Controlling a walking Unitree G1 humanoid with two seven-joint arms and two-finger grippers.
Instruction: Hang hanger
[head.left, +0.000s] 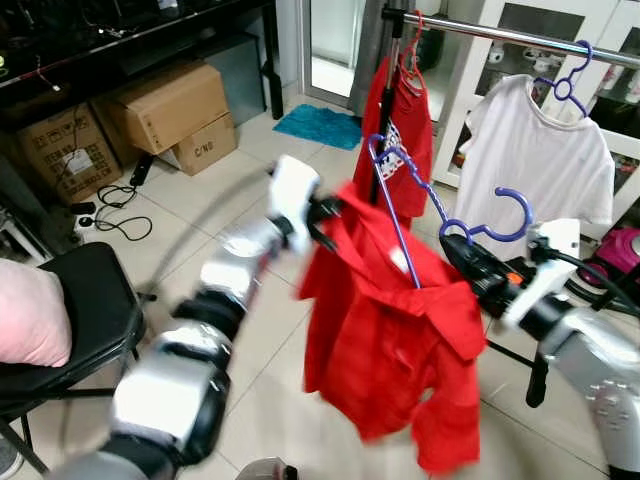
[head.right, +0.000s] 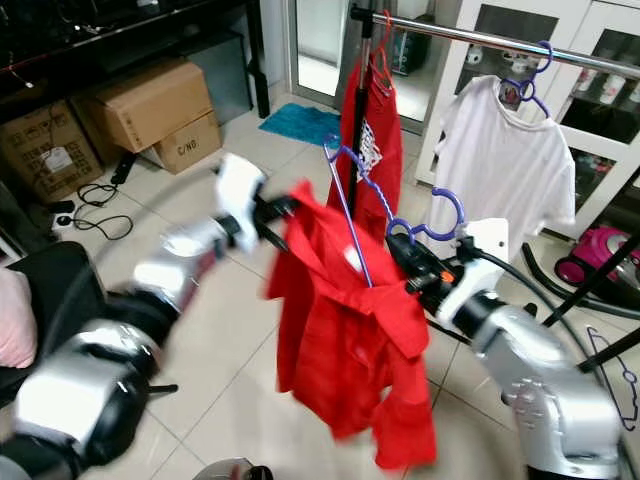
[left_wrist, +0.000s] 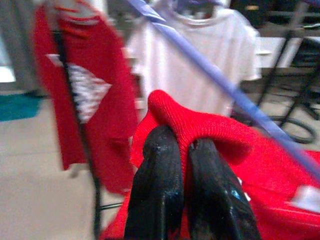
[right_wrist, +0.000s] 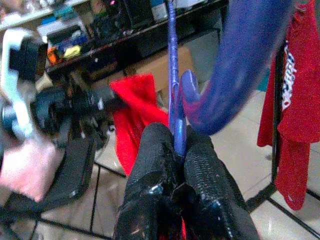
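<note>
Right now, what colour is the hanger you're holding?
Blue-purple hanger, clearest in the left eye view.

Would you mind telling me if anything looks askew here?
Yes: the red shirt sits lopsided on the purple hanger, bunched and sagging below it, one shoulder pinched by the left gripper while the right gripper holds the hanger.

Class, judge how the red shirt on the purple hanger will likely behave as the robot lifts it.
Probably floppy: the red shirt droops below the purple hanger. Likely light, since the left gripper pinches one fold. It may swing.
</note>
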